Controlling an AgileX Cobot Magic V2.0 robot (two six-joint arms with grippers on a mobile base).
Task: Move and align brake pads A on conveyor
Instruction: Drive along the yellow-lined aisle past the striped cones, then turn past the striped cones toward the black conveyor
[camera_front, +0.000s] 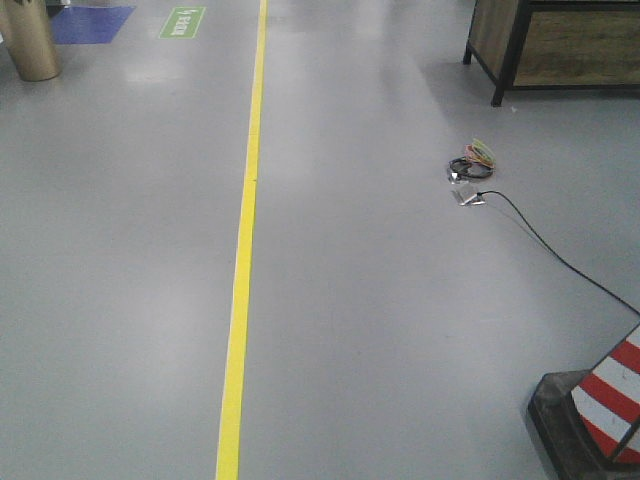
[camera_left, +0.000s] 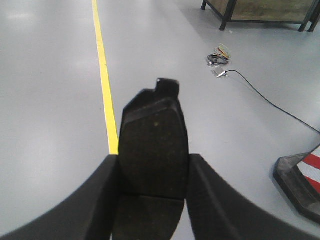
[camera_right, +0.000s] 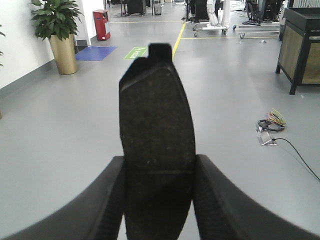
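Brake pads (camera_left: 152, 150) (camera_right: 156, 150) are clamped edgewise in both grippers (camera_left: 152, 200) (camera_right: 156, 200); with no conveyor seen, either could be dropped on the floor (camera_front: 400, 300).

A gritty, matt dark face is shown on each brake pad (camera_left: 152, 145) (camera_right: 156, 150). Smooth black plastic is seen on the fingers (camera_right: 220, 200). The grey floor (camera_front: 400, 300) is finished smooth, faintly glossy.
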